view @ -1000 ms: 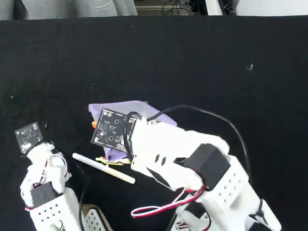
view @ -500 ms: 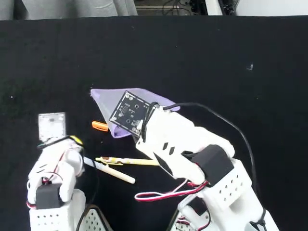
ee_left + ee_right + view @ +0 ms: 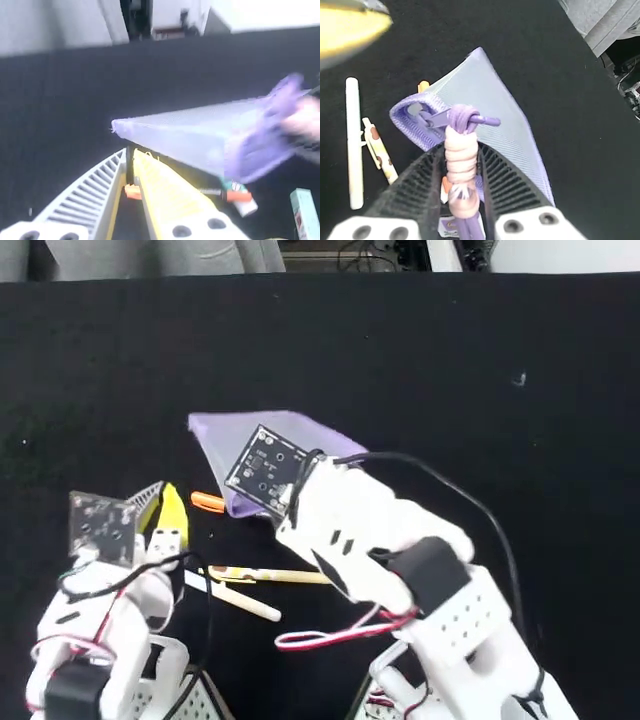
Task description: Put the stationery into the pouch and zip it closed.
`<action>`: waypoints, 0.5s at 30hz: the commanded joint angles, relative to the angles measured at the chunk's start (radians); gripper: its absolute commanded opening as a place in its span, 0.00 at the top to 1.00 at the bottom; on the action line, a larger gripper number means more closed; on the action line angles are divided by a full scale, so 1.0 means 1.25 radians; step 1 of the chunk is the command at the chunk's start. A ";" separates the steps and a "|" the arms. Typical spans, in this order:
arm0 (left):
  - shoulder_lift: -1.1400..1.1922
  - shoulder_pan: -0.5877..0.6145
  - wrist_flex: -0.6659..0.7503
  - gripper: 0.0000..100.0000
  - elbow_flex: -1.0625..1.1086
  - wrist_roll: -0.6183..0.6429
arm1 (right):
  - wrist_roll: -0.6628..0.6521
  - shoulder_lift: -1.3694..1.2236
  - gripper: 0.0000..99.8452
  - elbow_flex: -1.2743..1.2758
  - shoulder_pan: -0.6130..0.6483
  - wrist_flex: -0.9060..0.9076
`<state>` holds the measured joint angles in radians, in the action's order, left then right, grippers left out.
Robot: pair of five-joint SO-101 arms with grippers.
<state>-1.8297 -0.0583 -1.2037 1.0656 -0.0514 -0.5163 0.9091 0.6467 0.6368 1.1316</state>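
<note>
left gripper (image 3: 165,490) has swung up near the lilac mesh fabric pouch (image 3: 225,435), nearly closed and empty; right gripper (image 3: 461,146) pinches its beaded zip pull (image 3: 461,162) (pouch looks light, floppy: steady a corner).

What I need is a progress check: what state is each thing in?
pouch: one end raised, zip unclear
zipper pull: clamped in right gripper
white pen: lying outside pouch
patterned pen: lying outside pouch
orange item: lying outside pouch
left gripper: holding nothing

Right pincer (image 3: 461,150) clamped, arm stretched forward; left pincer (image 3: 129,152) closed, tips forward.
</note>
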 commanded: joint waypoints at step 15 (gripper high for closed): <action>0.004 -0.078 0.009 0.74 0.024 0.001 | -0.001 0.015 0.99 0.008 -0.010 -0.055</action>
<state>-1.8313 -0.1028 -1.2037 1.0825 -0.0514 -0.5163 0.9076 0.6636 0.6352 1.0856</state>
